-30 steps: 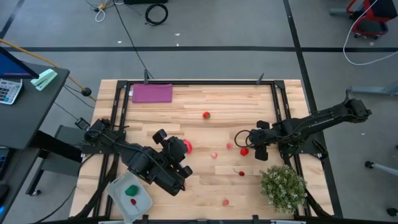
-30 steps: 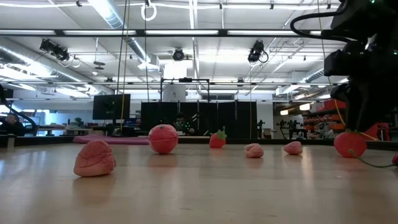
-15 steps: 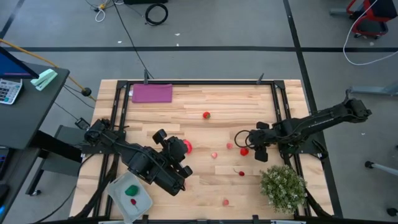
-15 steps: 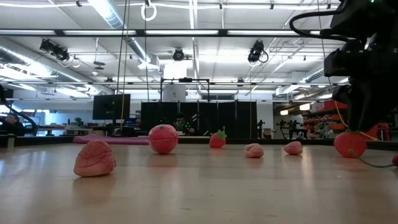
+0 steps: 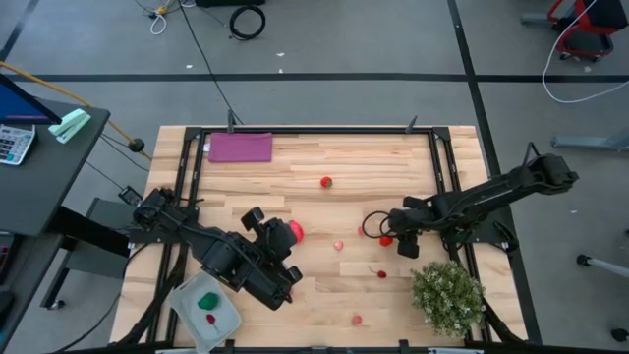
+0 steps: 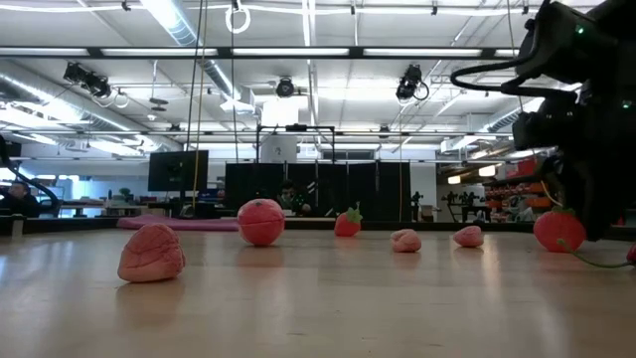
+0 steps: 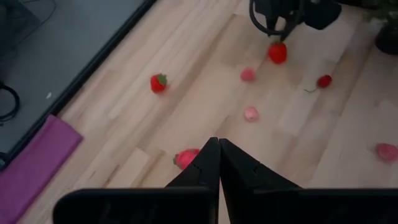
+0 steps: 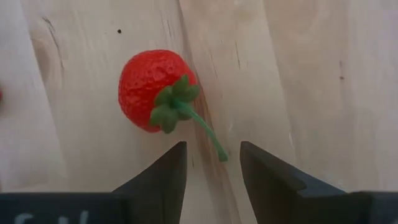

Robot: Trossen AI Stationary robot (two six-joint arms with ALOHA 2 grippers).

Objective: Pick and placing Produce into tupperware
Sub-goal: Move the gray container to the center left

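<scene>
The tupperware (image 5: 208,313) sits at the table's near left corner with a green piece and a red piece inside. Produce lies scattered mid-table: a red strawberry (image 5: 386,239) with a green stem (image 8: 205,127), a second strawberry (image 5: 326,181), a round pink-red fruit (image 5: 293,231), small pink pieces (image 5: 339,245) and a cherry (image 5: 381,273). My right gripper (image 8: 213,155) is open, pointing down just beside the red strawberry (image 8: 155,90). Its fingers stand either side of the stem's end, apart from it. My left gripper (image 7: 217,146) is shut and waits by the round fruit (image 7: 186,157).
A bushy pale-green plant (image 5: 447,295) stands at the near right corner, close to my right arm. A purple mat (image 5: 240,147) lies at the far left. One more pink piece (image 5: 357,319) lies near the near edge. Bare wood shows across the table's far half.
My right arm has shifted a little toward the table's left and near edge, its gripper staying over the red strawberry. The strawberry and the other produce lie where they were.
</scene>
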